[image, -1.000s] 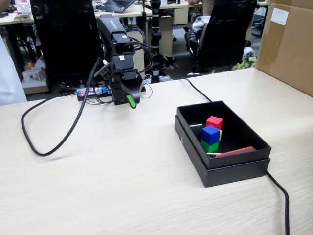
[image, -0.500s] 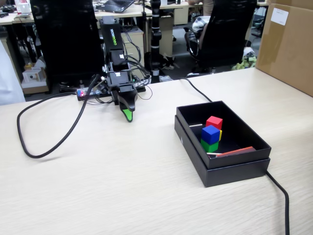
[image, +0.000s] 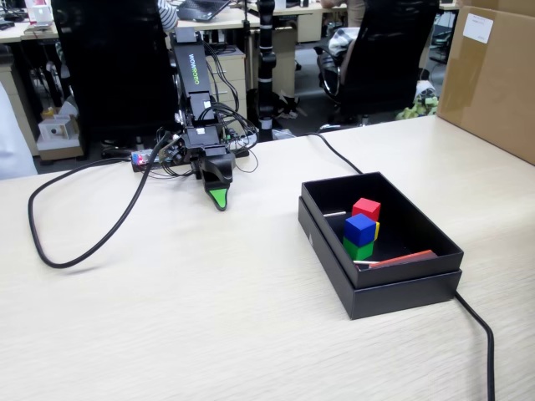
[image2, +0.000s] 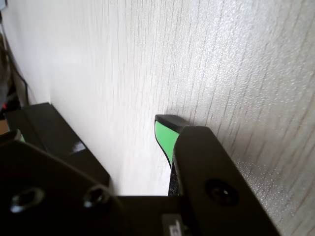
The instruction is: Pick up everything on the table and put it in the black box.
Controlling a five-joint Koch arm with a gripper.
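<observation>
The black box point(image: 380, 288) stands on the beige table point(image: 209, 317) at the right. Inside it lie the red cube point(image: 366, 208), the blue cube point(image: 360, 228), the green cube point(image: 358, 249) and the yellow cube point(image: 377, 230), which is mostly hidden behind the blue one. A thin red strip point(image: 405, 258) lies in the box too. My gripper point(image: 221, 194) points down at the table at the back, well left of the box. In the wrist view my gripper point(image2: 88, 129) is open and empty, with bare table between the green-padded jaws. The box point(image2: 54, 135) shows at the left.
A thick black cable point(image: 50, 251) loops over the table's left side. Another cable point(image: 481, 334) runs from behind the box to the front right edge. A big brown carton point(image: 493, 75) stands at the back right. Office chairs stand behind the table.
</observation>
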